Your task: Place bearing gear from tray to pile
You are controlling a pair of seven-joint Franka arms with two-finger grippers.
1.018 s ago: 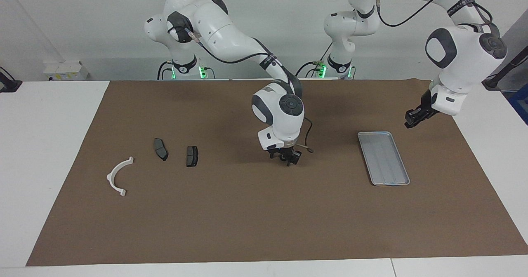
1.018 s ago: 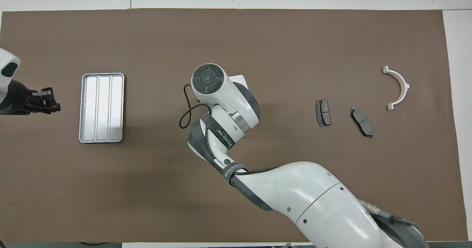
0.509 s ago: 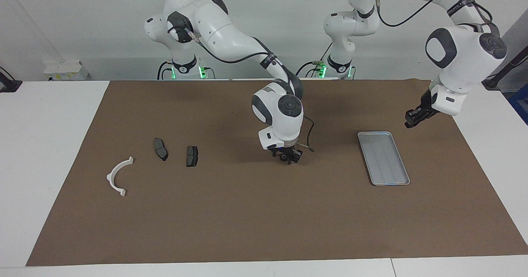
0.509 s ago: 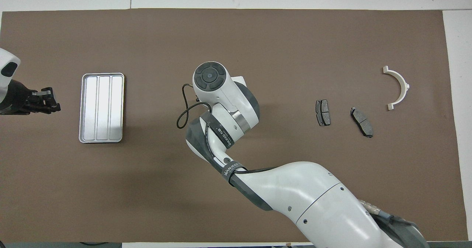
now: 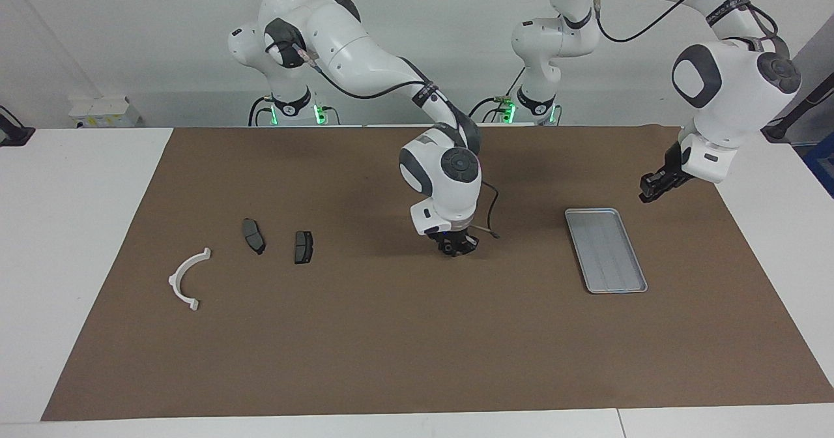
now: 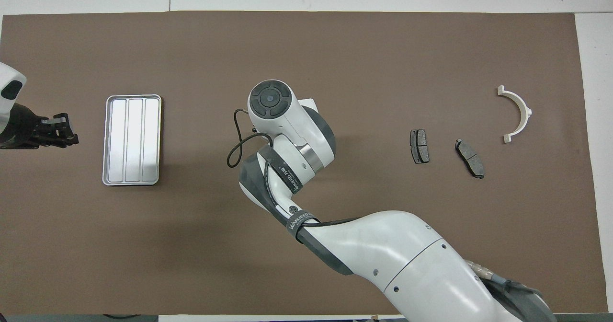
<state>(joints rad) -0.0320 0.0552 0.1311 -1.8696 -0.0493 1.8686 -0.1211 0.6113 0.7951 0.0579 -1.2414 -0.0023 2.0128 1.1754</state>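
Observation:
The silver tray (image 5: 606, 250) lies on the brown mat toward the left arm's end and nothing lies in it; it also shows in the overhead view (image 6: 131, 140). The pile lies toward the right arm's end: a white arc bracket (image 5: 186, 279) (image 6: 517, 113) and two dark grey pads (image 5: 253, 236) (image 5: 303, 247). No bearing gear shows in either view. My right gripper (image 5: 456, 249) hangs low over the mat between tray and pile, and its own wrist hides it from above. My left gripper (image 5: 653, 188) (image 6: 60, 130) waits in the air beside the tray.
The brown mat (image 5: 391, 347) covers most of the white table. A black cable loops out beside the right wrist (image 6: 239, 147). The right arm's forearm stretches over the mat's robot-side half in the overhead view.
The right wrist has turned and shifted slightly toward the tray, with its gripper staying low over the mat. The left arm, the tray and the pile have not moved.

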